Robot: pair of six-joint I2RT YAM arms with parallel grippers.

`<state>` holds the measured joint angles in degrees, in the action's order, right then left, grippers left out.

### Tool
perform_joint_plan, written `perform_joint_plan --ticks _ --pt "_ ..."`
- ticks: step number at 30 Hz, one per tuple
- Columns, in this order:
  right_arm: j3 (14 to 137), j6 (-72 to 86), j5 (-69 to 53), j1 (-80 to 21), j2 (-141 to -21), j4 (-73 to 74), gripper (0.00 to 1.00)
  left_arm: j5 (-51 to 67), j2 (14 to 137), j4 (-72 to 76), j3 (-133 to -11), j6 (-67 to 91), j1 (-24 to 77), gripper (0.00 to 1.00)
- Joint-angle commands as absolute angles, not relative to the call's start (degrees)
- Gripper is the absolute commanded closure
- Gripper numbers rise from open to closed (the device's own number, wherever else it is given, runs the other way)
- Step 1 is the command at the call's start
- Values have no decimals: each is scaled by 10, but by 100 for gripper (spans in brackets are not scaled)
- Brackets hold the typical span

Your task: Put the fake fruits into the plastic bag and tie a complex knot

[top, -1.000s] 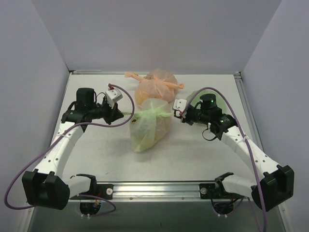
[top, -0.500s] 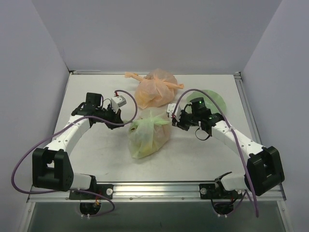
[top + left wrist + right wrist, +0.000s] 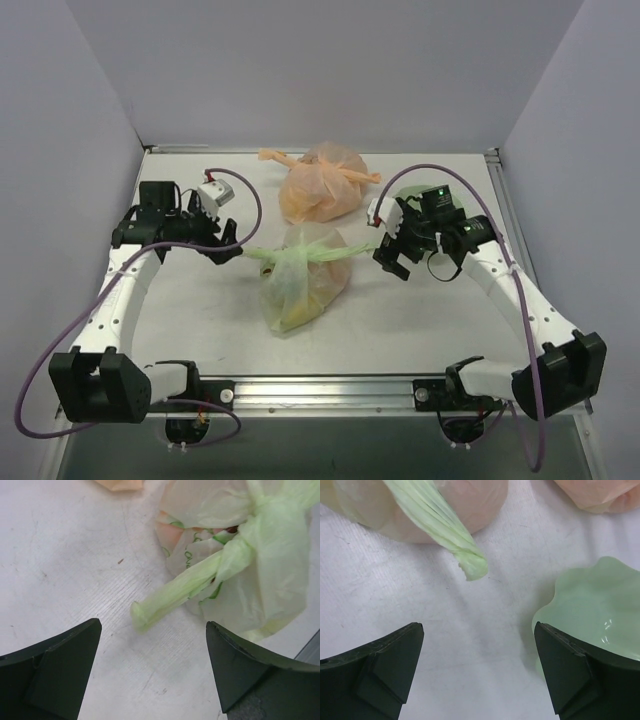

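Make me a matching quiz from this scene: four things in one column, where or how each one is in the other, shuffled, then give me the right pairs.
Column one:
1. green bag
2. orange bag
3. wavy dish
4. left gripper

Column two:
A. open, empty, facing a twisted green handle
B. far side of the table, knotted
C. right side, beside the right gripper
D. middle of the table, between both grippers

Pairs: 1-D, 2-B, 3-C, 4-A

Bright even light, seemingly from above, soft faint shadows, wrist views crisp centrally, edges softer
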<state>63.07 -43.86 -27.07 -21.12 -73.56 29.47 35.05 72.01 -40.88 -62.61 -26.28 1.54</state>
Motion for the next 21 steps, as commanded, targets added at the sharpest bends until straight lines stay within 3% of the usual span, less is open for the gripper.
perform_joint_plan --ticks 1,8,13,16,21 --pt "675 -406 -284 -216 -667 373 0 396 677 -453 -698 -250 18 3" --pt "741 -210 -272 -163 -682 381 0 315 741 -505 -838 -114 16 3" --pt "764 -33 -317 -14 -768 381 0 242 834 -601 -922 -71 10 3" --pt "755 -21 -338 38 -794 373 0 177 890 -623 -935 -48 7 2" --pt "698 -68 -371 39 -794 394 0 139 913 -613 -883 -60 7 3"
